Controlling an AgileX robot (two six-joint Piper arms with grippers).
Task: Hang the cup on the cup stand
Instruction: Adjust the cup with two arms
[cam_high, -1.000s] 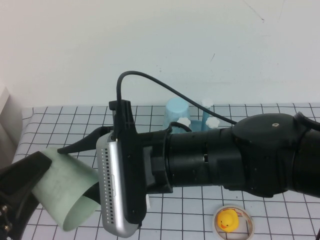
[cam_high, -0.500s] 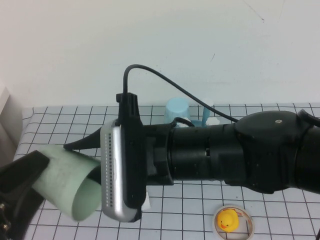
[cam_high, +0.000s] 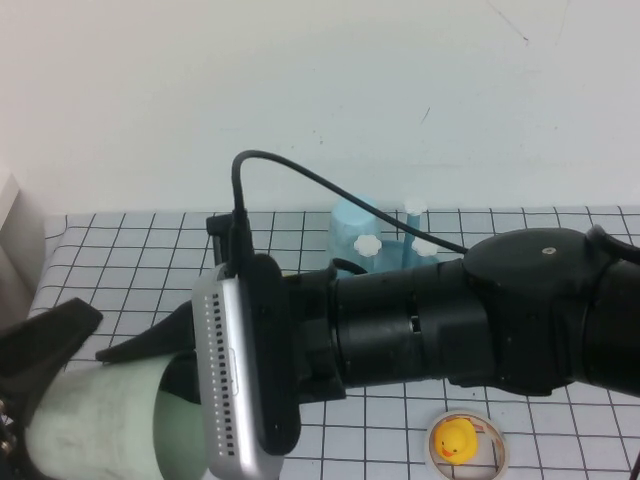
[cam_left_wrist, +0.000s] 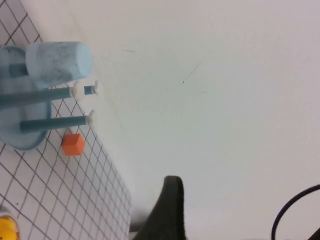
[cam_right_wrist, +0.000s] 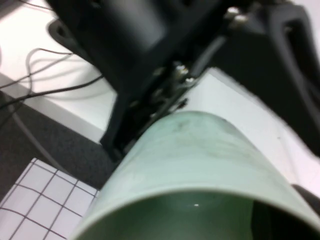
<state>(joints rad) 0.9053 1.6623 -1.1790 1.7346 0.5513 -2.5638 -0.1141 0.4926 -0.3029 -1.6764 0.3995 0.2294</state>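
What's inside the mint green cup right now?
One finger of the right hand reaches into the cup, gripping its rim. The cup's bottom is hidden by that hand's camera housing.

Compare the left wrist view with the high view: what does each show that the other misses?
Only the left wrist view shows an orange cube beside the cup stand's base. Only the high view shows the mint-green cup at the near left, the right tool shut on its rim and the left tool open beside it. Both show the cup stand, the light blue cup on a peg, and the yellow duck.
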